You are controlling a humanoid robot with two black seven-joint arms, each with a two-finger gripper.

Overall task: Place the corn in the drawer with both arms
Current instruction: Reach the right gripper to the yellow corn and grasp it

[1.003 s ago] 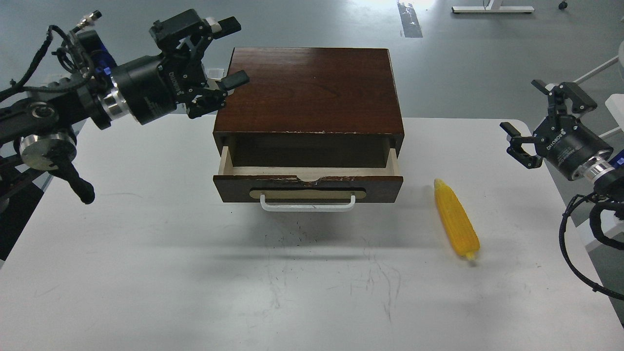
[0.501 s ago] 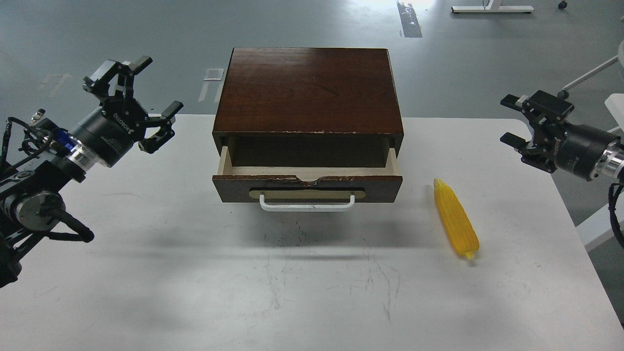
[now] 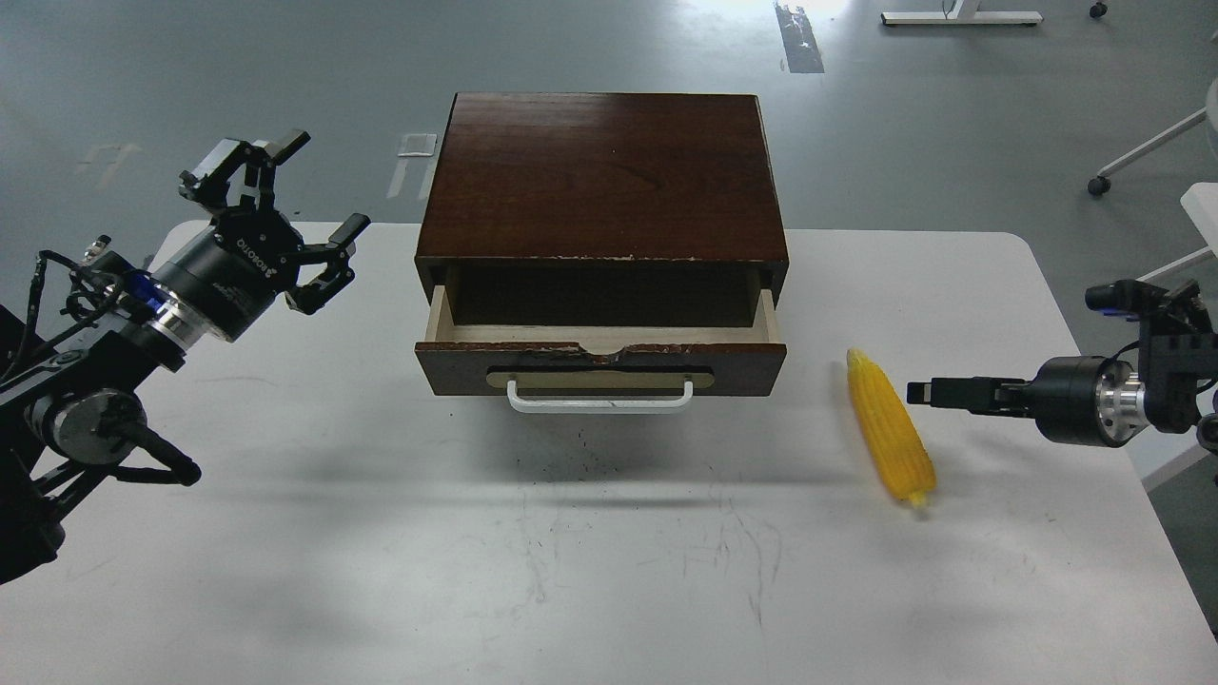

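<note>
Right claw (image 3: 921,392) dropped beside corn (image 3: 891,439) | left claw (image 3: 285,209): "ROBOTIQ"

Item: white surface (image 3: 609,571), scuffed with dark marks near the middle, bearing a dark reddish-brown wooden box (image 3: 602,176) at far centre whose drawer (image 3: 600,354) stands partly pulled out, showing pale wood inside, a chipped top edge and a white bar handle (image 3: 599,397) on a brass plate. Corn (image 3: 890,425): one yellow cob lying on the surface right of the drawer, apart from it, tapered tip pointing far. Left gripper (image 3: 276,205) raised at far left of the box, jaws spread and empty; right gripper (image 3: 937,392) seen edge-on just right of the corn, jaws' state unclear.
</note>
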